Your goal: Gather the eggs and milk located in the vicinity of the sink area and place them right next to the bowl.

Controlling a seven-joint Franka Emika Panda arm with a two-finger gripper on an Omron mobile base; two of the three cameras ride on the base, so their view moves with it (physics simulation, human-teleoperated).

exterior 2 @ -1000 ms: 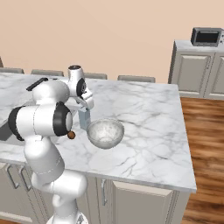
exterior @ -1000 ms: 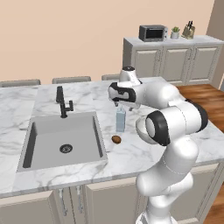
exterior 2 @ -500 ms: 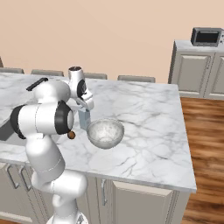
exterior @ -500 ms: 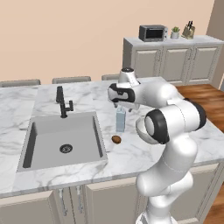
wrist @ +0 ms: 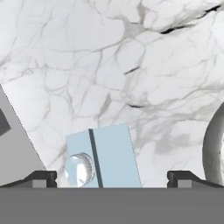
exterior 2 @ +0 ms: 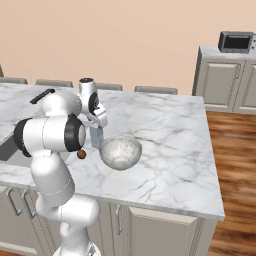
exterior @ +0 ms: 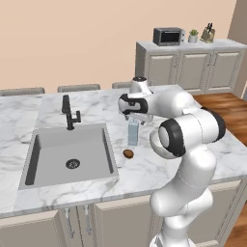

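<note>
The milk [exterior: 133, 133] stands upright on the marble counter, just right of the sink [exterior: 72, 154]. In the hand view I look down on the milk's pale blue gabled top [wrist: 105, 155] and round cap. My gripper [exterior: 135, 117] hangs directly above the carton, open and holding nothing, with the fingertips [wrist: 41, 177] spread wider than the carton. A brown egg [exterior: 128, 153] lies on the counter in front of the milk and also shows as the egg [exterior 2: 81, 155] in the right base view. The bowl [exterior 2: 120, 151] sits just right of the milk [exterior 2: 96, 136].
A black faucet [exterior: 70, 113] stands behind the sink basin. The bowl's rim [wrist: 213, 153] curves in at the right of the hand view, and the sink's edge [wrist: 13, 148] shows at its left. Open marble counter [exterior 2: 165, 135] stretches to the right of the bowl.
Hardly anything: the hand hovers over the carton at nearly the same place, with its jaws as wide as before.
</note>
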